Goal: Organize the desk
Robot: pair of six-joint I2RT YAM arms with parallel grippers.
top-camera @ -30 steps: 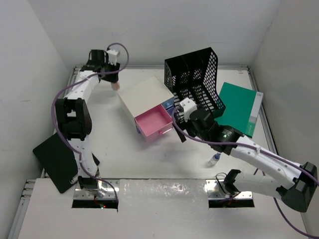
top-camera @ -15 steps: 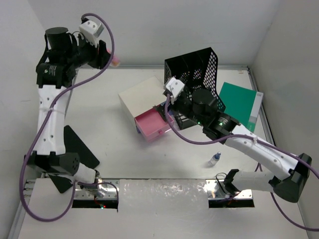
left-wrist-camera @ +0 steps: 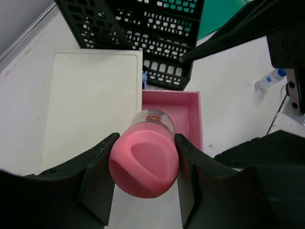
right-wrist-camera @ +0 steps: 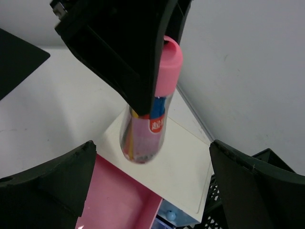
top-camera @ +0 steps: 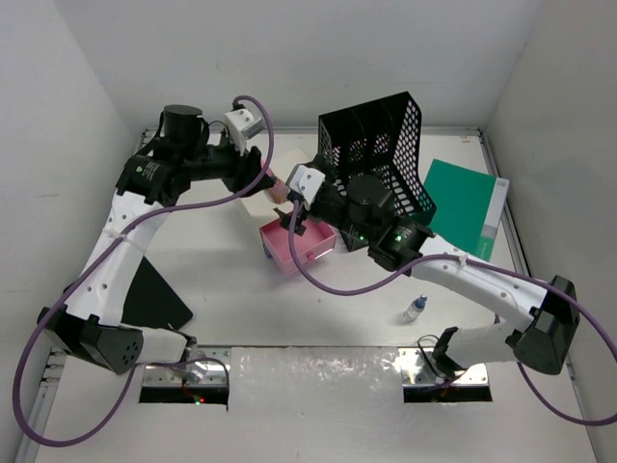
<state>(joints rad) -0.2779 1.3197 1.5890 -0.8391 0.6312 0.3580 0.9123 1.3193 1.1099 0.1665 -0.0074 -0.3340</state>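
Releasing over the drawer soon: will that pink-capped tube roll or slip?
Probably rolls: the tube is a round cylinder, though walls of the drawer should stop it. Its smooth clear body looks slippery; left fingers grip near the cap.

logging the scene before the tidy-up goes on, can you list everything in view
desk: one, white, under everything
drawer box: one, cream top, mid-desk
pink drawer: one, pink, pulled out of the drawer box
mesh file rack: one, black, behind the drawer box
folder: one, green, far right
small bottle: one, clear with blue cap, near right
flat pad: one, black, near left, partly behind the left arm
pen tube: one, clear with pink cap, held above the drawer box and pink drawer
left fingers: two, black, clamped on the pen tube
right fingers: two, black, spread wide, empty, by the pen tube
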